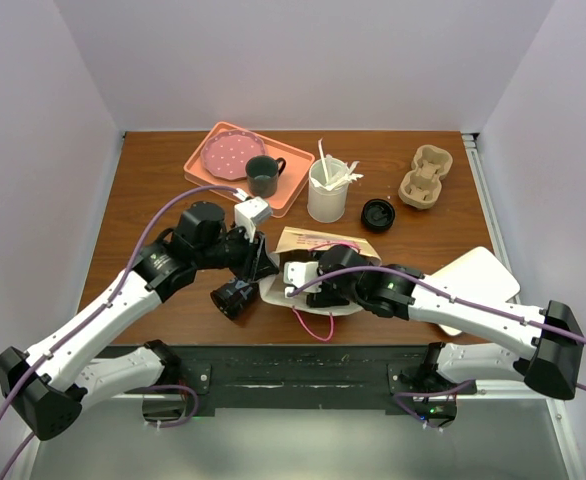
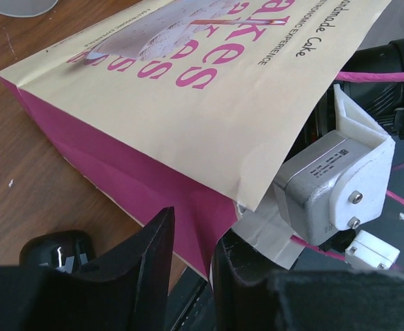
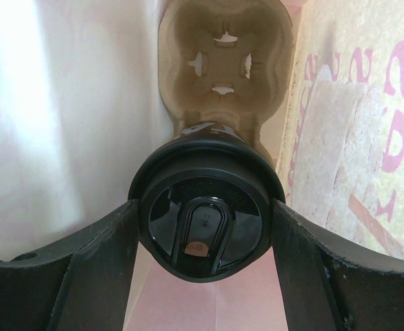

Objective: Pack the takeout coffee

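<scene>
The takeout coffee (image 3: 203, 207), a black cup with a round black lid and white lettering on its side, sits between the fingers of my right gripper (image 3: 205, 204), which is shut on it at the lid's rim. Both are inside the paper bag (image 1: 323, 245), which stands tilted with its mouth up and pink lettering on one side. A cardboard cup carrier (image 3: 219, 62) lies deeper in the bag, just behind the cup. In the top view the bag hides the cup. My left gripper (image 2: 194, 227) is at the bag's pink side fold (image 2: 119, 172), its jaws slightly apart and nothing clamped between them.
A black cup (image 1: 235, 297) lies on its side left of the bag. Behind are a pink tray (image 1: 198, 160) with a plate and dark mug (image 1: 263, 176), a white cup of stirrers (image 1: 328, 192), a loose black lid (image 1: 378, 213), a second carrier (image 1: 425, 178) and a white board (image 1: 478, 280).
</scene>
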Controlling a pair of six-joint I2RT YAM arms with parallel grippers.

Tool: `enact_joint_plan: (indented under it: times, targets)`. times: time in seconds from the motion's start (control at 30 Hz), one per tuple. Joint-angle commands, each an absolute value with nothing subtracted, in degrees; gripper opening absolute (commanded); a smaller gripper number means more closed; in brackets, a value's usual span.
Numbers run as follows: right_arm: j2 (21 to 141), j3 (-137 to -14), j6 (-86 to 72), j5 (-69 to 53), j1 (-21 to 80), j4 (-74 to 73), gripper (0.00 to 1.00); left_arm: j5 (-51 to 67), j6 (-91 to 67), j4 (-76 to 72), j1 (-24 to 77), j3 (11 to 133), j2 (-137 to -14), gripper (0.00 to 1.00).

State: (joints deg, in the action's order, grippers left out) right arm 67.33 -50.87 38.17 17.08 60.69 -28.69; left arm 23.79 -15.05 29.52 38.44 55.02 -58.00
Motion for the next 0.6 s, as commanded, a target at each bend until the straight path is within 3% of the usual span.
enact_joint_plan:
  times: [0.0, 0.13, 0.33, 0.43, 0.57]
  targets:
    - [67.06, -53.26, 37.88, 18.28, 60.47, -27.42, 0.21, 22.06, -12.66, 32.07, 38.85, 58.09, -57.66, 0.34]
    - [67.06, -53.44, 37.71, 18.02, 60.47, -27.16, 0.21, 20.13, -11.95, 33.49, 38.85, 58.71, -57.39, 0.35]
    - [66.62, -54.93, 38.49, 18.46, 60.38, -27.16, 0.2, 21.0, -12.74, 32.26, 38.85, 59.15, -57.92, 0.06]
    - [67.23, -55.98, 38.85, 19.33, 60.38, -27.86, 0.21, 20.22, -13.01, 32.08, 38.94, 58.89, -57.66, 0.0]
    - [68.38, -58.01, 38.58, 20.57, 60.38, -30.15, 0.2, 18.55, -13.01, 32.6, 39.11, 59.06, -57.39, 0.0]
